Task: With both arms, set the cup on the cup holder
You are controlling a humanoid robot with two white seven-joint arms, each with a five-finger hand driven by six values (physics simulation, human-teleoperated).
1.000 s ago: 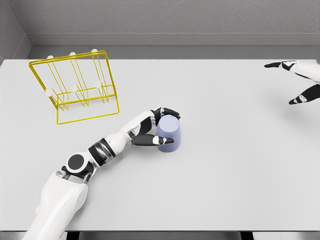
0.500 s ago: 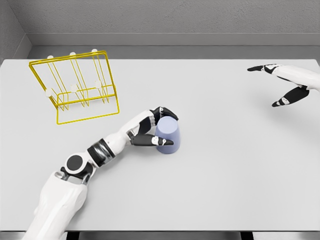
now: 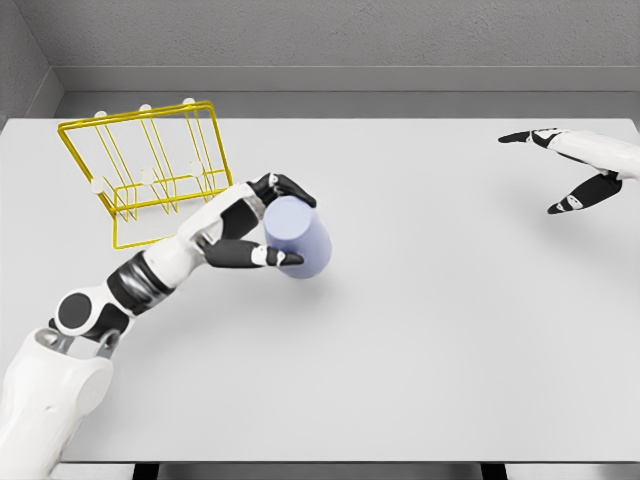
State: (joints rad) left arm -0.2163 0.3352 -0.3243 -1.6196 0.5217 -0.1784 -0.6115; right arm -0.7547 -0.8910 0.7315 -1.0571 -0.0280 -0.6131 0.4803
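A pale blue cup (image 3: 300,238) hangs above the white table (image 3: 420,330), tilted so that its flat end faces up and left. My left hand (image 3: 268,222) is shut on the cup, thumb below and fingers over its top. The yellow wire cup holder (image 3: 150,170) with white-tipped pegs stands at the back left, just left of the held cup. My right hand (image 3: 560,170) hovers open over the table's far right, fingers spread, holding nothing.
A grey wall runs behind the table's back edge. The table's front edge lies near the bottom of the view.
My left hand has lifted the cup off the table and carried it up and left toward the cup holder, tilting it. The right hand moved in from the right edge, then stayed.
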